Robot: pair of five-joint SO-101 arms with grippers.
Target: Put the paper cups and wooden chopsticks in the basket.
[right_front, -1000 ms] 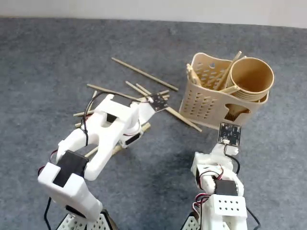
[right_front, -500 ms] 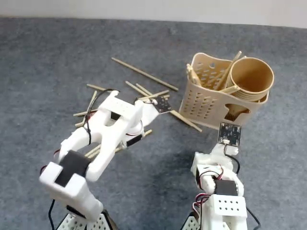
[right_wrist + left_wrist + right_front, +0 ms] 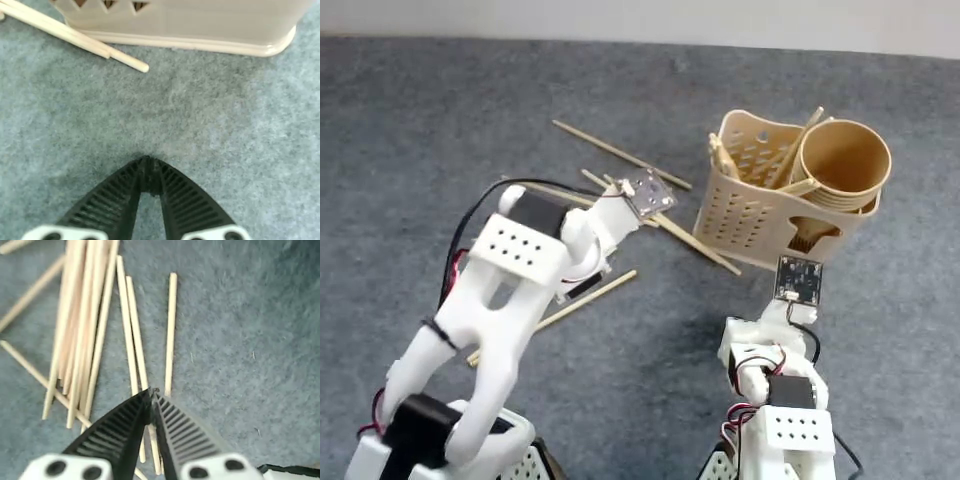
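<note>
A grey, felt-like mat covers the bench (image 3: 410,120), and a pale strip (image 3: 620,15) runs along its far edge. Loose chopsticks (image 3: 620,153) lie scattered mid-bench. To their right stands the basket (image 3: 750,215), with stacked cups (image 3: 845,160) inside. The left end effector (image 3: 151,394) hangs over the chopsticks, closed and empty. The right end effector (image 3: 148,172), also closed and empty, sits just near of the basket.

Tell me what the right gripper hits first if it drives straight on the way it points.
Probably the loose chopstick end, then the basket wall behind it. Depth is unclear: if the right gripper tilts down, the grey mat comes first.
</note>
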